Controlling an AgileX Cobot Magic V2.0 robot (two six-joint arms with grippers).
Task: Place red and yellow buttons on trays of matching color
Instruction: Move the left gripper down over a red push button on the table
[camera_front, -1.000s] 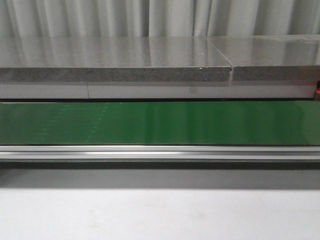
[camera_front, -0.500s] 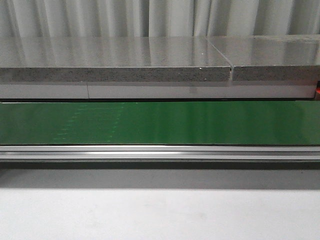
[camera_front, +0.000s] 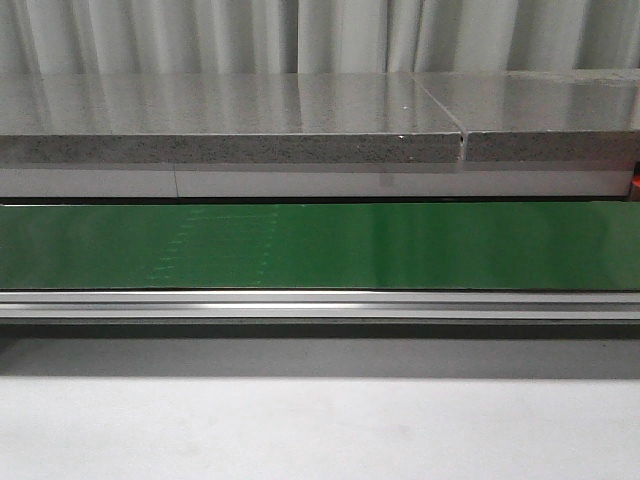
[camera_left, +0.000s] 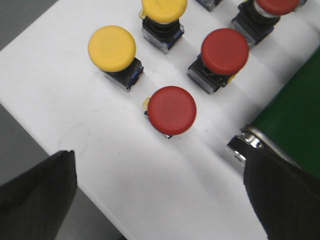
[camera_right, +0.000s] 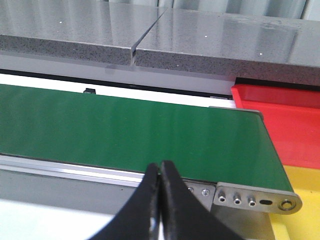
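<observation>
The left gripper (camera_left: 160, 200) hangs above a white surface (camera_left: 100, 165) with its jaws spread wide, one dark finger (camera_left: 37, 192) at each side of the left wrist view, and nothing held between them. A red button (camera_left: 171, 110) on a small black base lies ahead of the gap between the jaws, roughly on their centre line and clear of both fingers. Beyond it, a second red button (camera_left: 225, 51) sits off toward the finger nearest the green conveyor belt (camera_left: 295, 120), and a yellow button (camera_left: 112, 48) sits off toward the other finger. Farther out still, another yellow button (camera_left: 164, 8) and a third red button (camera_left: 278, 6) are cut by the picture's edge. The belt's metal end roller (camera_left: 243, 145) lies just ahead of the finger on that side.

The right gripper (camera_right: 160, 200) has its jaws pressed together tip to tip, and they appear to hold nothing, though the contact line is too dark to be sure. Ahead of the closed tips runs the green belt, ending in a metal bracket (camera_right: 257, 199). Past that end, off to one side of the tips, lie a red tray (camera_right: 285, 125) and, nearer, a yellow tray (camera_right: 300, 220). Both trays, as far as they show, carry no buttons.

In the front view neither arm appears; the belt, a grey stone slab (camera_front: 230, 115) behind it and a pale table (camera_front: 320, 430) show.
</observation>
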